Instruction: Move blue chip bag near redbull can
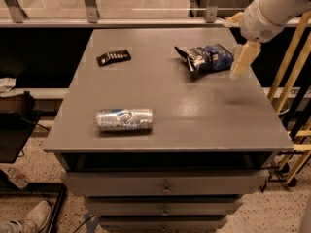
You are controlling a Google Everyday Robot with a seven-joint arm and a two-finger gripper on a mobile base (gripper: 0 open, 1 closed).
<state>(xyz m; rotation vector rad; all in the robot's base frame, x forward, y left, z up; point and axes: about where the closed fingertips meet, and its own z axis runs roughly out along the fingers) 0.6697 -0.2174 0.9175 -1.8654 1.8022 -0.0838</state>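
Observation:
The blue chip bag (pixel 208 57) lies crumpled on the grey table (pixel 194 110) at the back right, its black end pointing left. The redbull can (pixel 124 119) lies on its side near the front left, far from the bag. My gripper (pixel 241 61) hangs from the white arm (pixel 272 8) at the table's right side, just right of the bag and a little above the surface, holding nothing that I can see.
A flat black packet with white marks (pixel 113 57) lies at the back left. Drawers (pixel 165 183) sit under the tabletop. A yellow wooden frame (pixel 291 76) stands right of the table. A railing (pixel 146 22) runs behind it.

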